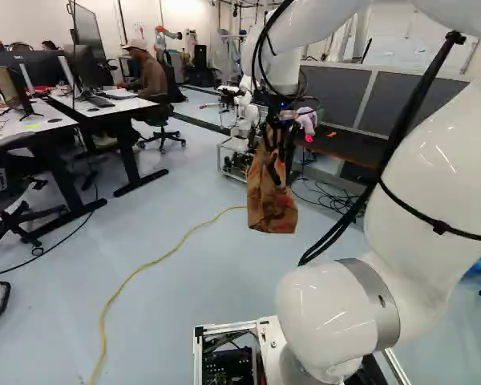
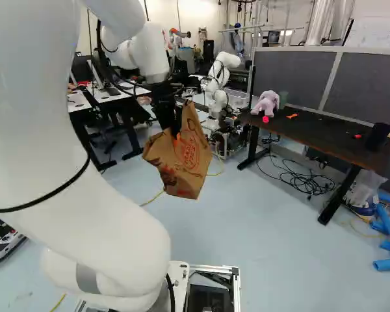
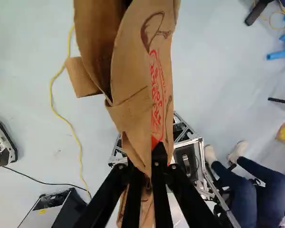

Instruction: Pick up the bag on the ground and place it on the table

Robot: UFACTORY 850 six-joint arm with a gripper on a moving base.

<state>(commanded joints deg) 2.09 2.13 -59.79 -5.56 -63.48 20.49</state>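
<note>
The black gripper (image 2: pixel 176 133) pinches the brown paper bag (image 2: pixel 185 166) with both fingers. The bag hangs above the floor (image 2: pixel 266 227), left of the dark table (image 2: pixel 312 134) in the right base view.

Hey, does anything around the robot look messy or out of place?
Black cables lie tangled beneath the dark table, and a yellow cord snakes across the floor, possibly a snag for wheels. The paper bag hangs creased and askew from the gripper.
</note>
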